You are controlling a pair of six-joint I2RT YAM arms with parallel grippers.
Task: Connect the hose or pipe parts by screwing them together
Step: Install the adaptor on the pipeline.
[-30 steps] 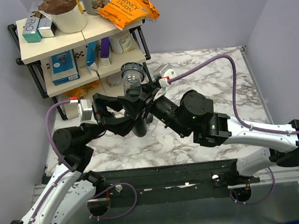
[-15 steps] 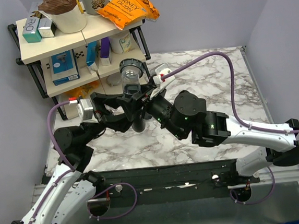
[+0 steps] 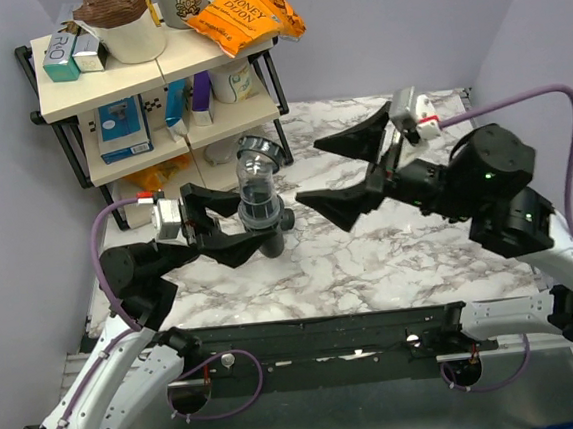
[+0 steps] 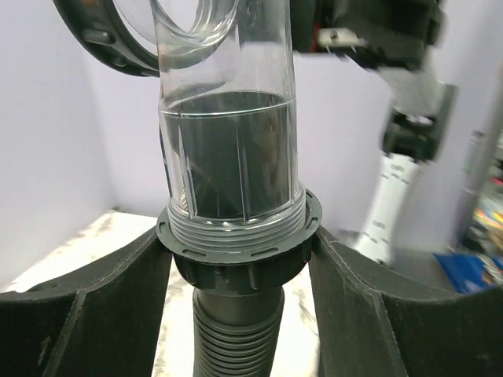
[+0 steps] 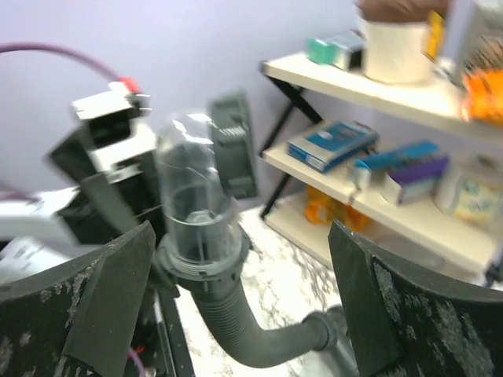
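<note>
Room: marble table (image 3: pixel 391 266), lilac walls; shelf rack (image 3: pixel 154 75) w/ boxes & snack bags at back left.
L pincer (image 3: pixel 255 222): mine, clamped on collar nut (image 4: pixel 240 255), one finger each side, both touching it.
Clear pipe (image 4: pixel 228 141): upright above my L fingers, threaded end sits in collar nut; dark ring mouth on top, tilted.
Ribbed hose (image 5: pixel 236 334): comes out below nut, then bends sideways above table.
R pincer (image 3: pixel 308 172): mine, jaws wide apart, gripping nothing, to right of pipe & apart from it, up off table.
</note>
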